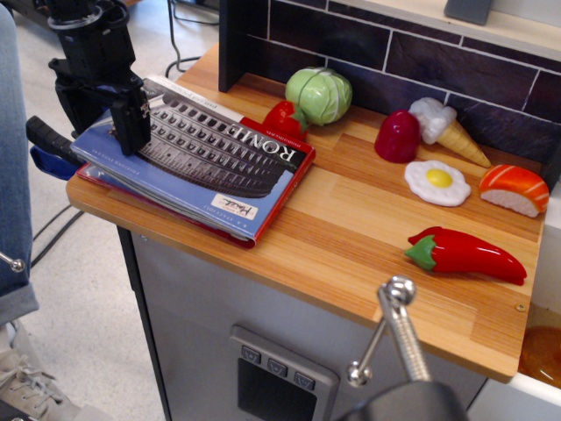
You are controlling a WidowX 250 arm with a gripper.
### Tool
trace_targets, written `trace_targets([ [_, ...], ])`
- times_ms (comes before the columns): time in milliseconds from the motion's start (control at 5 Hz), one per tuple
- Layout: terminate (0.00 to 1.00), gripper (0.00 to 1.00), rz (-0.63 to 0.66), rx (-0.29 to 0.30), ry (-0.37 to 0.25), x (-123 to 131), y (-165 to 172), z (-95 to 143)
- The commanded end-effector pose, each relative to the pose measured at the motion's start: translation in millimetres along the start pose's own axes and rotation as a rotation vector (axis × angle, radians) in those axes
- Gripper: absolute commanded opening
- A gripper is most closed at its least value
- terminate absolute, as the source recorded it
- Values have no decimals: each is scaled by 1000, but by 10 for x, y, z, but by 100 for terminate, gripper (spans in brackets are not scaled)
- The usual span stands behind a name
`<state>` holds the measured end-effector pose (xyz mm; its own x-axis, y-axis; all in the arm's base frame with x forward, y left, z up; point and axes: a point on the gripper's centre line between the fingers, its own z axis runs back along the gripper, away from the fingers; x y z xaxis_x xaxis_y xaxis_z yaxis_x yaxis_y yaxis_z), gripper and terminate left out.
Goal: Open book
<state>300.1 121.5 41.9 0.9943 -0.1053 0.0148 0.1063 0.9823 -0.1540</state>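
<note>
Because its cover must be lifted from a free edge, the large thin blue softcover book (206, 167) with the grey Colosseum photo is lain at the wooden bench's (368, 237) left end. The black hand (131, 127) is set on its left part; whether the fingers are spread or pinching the cover cannot be told.

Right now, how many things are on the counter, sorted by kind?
Books: 1, the blue Rome book.
Vegetables: 4, cabbage, chili, two red pieces.
Other toy food: 3, egg, ice cream cone, salmon sushi.
Total: 8
</note>
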Motion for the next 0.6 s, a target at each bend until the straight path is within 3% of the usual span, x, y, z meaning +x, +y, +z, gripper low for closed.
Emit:
trace_targets([
  [0, 0, 100, -47, -2, -101, 66, -195, 415],
  [400, 0, 100, -9, -107, -129, 61, -558, 718],
])
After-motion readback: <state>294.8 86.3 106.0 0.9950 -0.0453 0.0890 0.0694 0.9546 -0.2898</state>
